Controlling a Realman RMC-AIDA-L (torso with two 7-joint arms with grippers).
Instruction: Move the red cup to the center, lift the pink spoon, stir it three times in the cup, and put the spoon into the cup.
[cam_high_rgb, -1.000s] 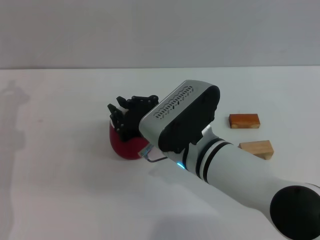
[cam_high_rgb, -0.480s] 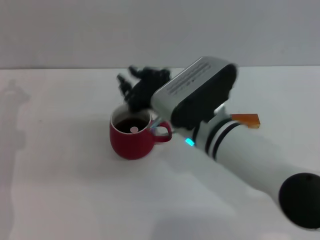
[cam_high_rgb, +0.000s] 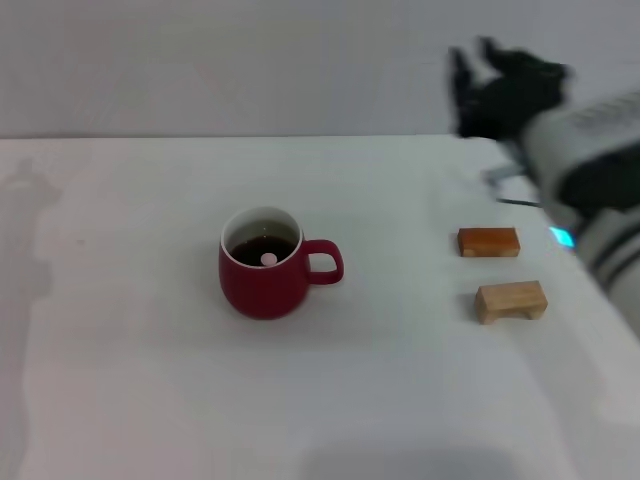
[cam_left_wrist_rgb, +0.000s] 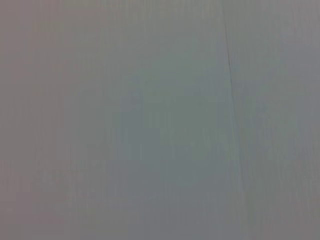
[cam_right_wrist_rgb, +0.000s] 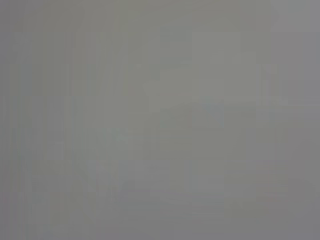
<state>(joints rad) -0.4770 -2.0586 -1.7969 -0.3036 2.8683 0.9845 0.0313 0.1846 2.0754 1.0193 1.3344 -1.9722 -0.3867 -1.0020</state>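
The red cup (cam_high_rgb: 264, 278) stands upright on the white table (cam_high_rgb: 150, 380) near the middle, its handle pointing toward the wooden blocks, with dark liquid inside. A small pale pink round tip (cam_high_rgb: 267, 260) shows in the liquid; it looks like the end of the pink spoon, and the rest is hidden. My right gripper (cam_high_rgb: 500, 85) is raised high at the far right, well away from the cup, its fingers spread and empty. My left gripper is out of view. Both wrist views show only a plain grey surface.
Two small wooden blocks lie to the right of the cup: a darker orange one (cam_high_rgb: 489, 242) and a paler one (cam_high_rgb: 511, 300) nearer to me. My right arm (cam_high_rgb: 600, 190) hangs over the table's right edge.
My right gripper has lifted off the cup and swung up and far to the right. The cup stays in place, now in full view with the pink tip inside.
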